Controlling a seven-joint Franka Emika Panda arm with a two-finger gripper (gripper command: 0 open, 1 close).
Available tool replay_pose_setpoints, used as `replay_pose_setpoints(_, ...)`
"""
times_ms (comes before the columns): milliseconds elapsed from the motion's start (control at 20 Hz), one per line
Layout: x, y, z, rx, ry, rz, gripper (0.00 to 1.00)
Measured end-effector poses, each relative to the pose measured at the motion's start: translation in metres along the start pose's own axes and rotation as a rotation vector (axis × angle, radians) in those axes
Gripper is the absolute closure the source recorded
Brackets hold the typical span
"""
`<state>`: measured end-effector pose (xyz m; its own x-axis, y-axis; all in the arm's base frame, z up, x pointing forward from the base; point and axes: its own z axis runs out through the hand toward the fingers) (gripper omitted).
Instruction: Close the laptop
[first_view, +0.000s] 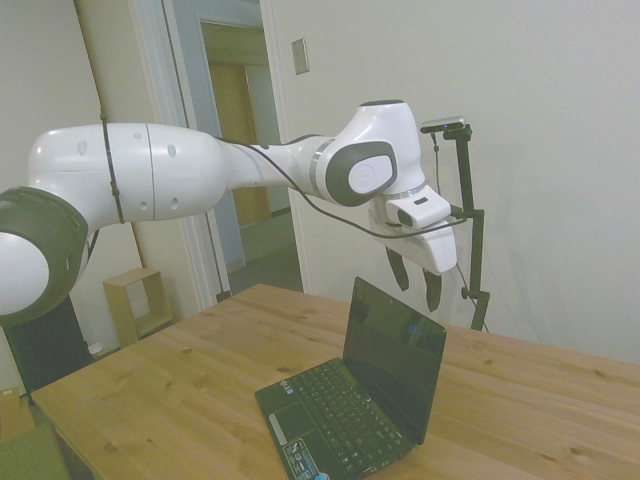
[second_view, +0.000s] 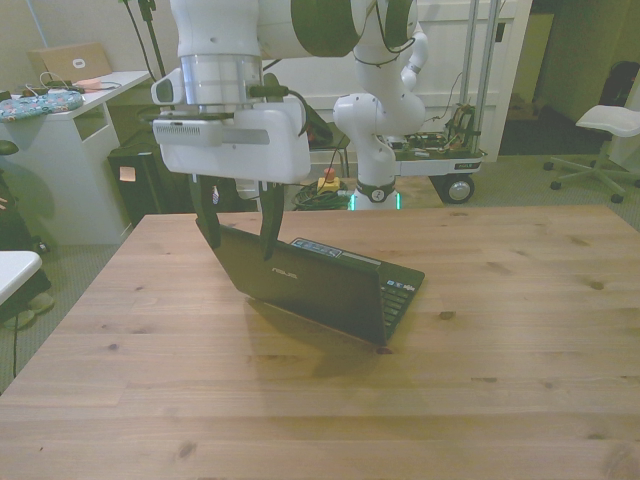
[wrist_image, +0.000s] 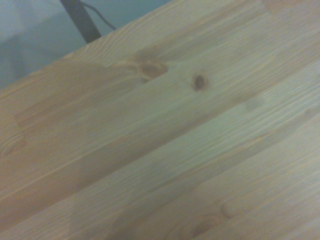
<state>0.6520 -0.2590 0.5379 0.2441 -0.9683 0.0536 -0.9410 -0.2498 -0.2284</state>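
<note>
The laptop (first_view: 395, 352) stands open on the wooden table (first_view: 150, 390), its glossy dark screen upright and tilted slightly back, the keyboard and palm-rest stickers in front of it. From across the table I see the dark lid (second_view: 300, 282) with its ASUS logo. My gripper (first_view: 415, 281) hangs open just above and behind the lid's top edge, fingers pointing down. In the front view the gripper (second_view: 238, 228) is over the lid's upper corner at that view's left; I cannot tell whether it touches the lid. The wrist view holds mostly bare table wood (wrist_image: 160, 150).
Behind the table's far edge are a white desk (second_view: 70, 150) at the front view's left and a wheeled cart (second_view: 440, 160). An office chair (second_view: 605, 130) stands at the far right. A small wooden shelf (first_view: 135, 300) sits on the floor by the doorway.
</note>
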Motion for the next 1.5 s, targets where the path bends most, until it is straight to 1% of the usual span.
replay_pose_setpoints(150,-0.005,0.001,0.008,-0.011,-0.045,-0.003,1.00)
replay_pose_setpoints(300,-0.006,0.004,0.016,-0.023,-0.060,-0.004,1.00)
replay_pose_setpoints(650,0.004,0.013,0.018,-0.031,-0.062,0.015,1.00)
replay_pose_setpoints(1000,0.004,0.013,0.018,-0.030,-0.062,0.013,1.00)
replay_pose_setpoints(1300,-0.004,0.009,0.019,-0.033,-0.070,0.001,1.00)
replay_pose_setpoints(1500,-0.017,0.005,0.015,-0.032,-0.076,-0.016,1.00)
